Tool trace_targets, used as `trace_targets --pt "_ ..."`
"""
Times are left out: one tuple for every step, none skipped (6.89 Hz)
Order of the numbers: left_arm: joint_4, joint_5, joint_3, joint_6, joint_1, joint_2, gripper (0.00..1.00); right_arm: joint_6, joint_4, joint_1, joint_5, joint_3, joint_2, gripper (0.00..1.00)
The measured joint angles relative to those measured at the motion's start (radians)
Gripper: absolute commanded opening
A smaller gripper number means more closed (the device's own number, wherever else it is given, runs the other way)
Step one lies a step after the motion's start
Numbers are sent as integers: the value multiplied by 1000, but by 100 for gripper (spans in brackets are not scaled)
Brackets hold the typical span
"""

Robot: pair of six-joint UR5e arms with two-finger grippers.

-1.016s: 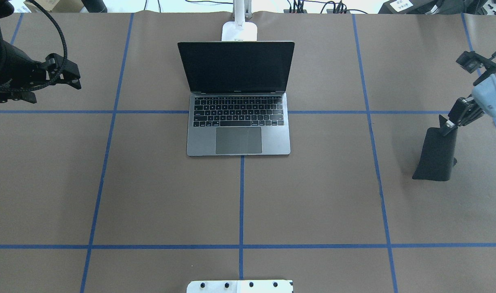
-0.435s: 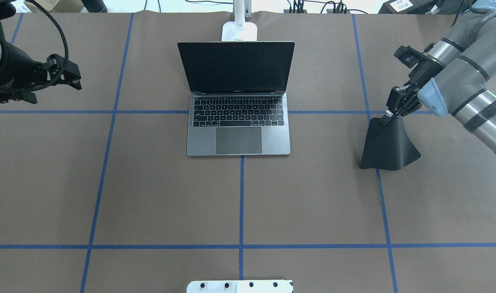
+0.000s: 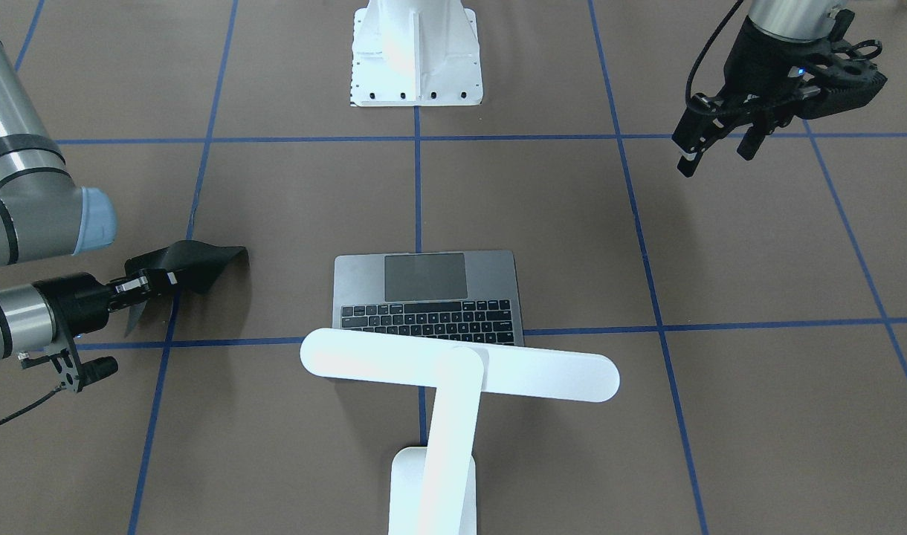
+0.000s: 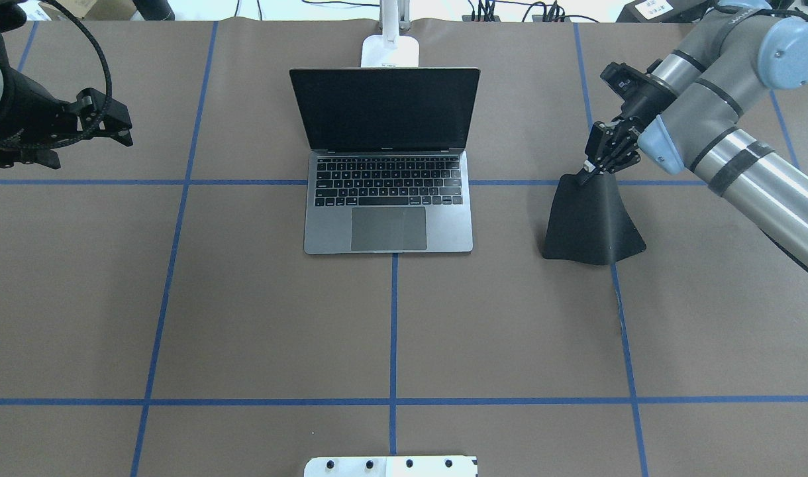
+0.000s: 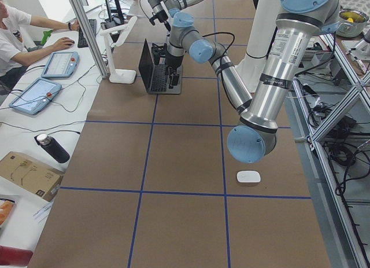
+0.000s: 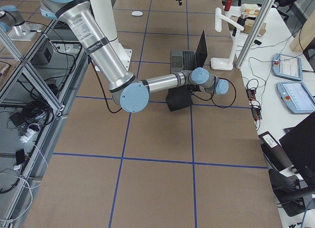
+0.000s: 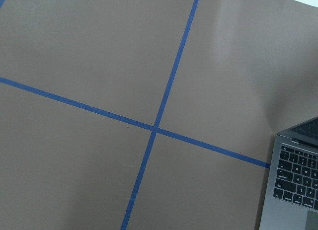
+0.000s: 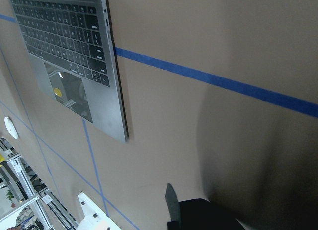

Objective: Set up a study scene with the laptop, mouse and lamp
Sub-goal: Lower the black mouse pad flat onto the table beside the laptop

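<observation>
Overhead, the right tool, pinching the top edge of the black mat, has carried it nearer to the open laptop. Front view: the left tool hangs with fingers apart, empty. Left side view: the mouse lies well apart from the lamp.

**Left arm**: stood at the table's left edge, wrist held above the surface.
**Left gripper**: fingers parted, nothing between them, angled inward and down.
**Right arm**: reached in from the right, elbow bent, forearm low, wrist turned toward the centre.
**Right gripper**: fingers pinched together on the upper edge of a black mat, which draped below it.
</observation>
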Motion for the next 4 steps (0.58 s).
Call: trace_targets --pt "0 0 0 0 0 -1 99 1 2 -8 36 -36 23 0" --pt "0 0 0 0 -1 -1 99 1 3 -12 69 -72 42 0" --pt "0 0 -2 0 -2 -1 99 0 6 -14 107 -108 57 0" --pt "0 1 -3 0 -4 -1 99 0 8 -14 137 -131 63 16"
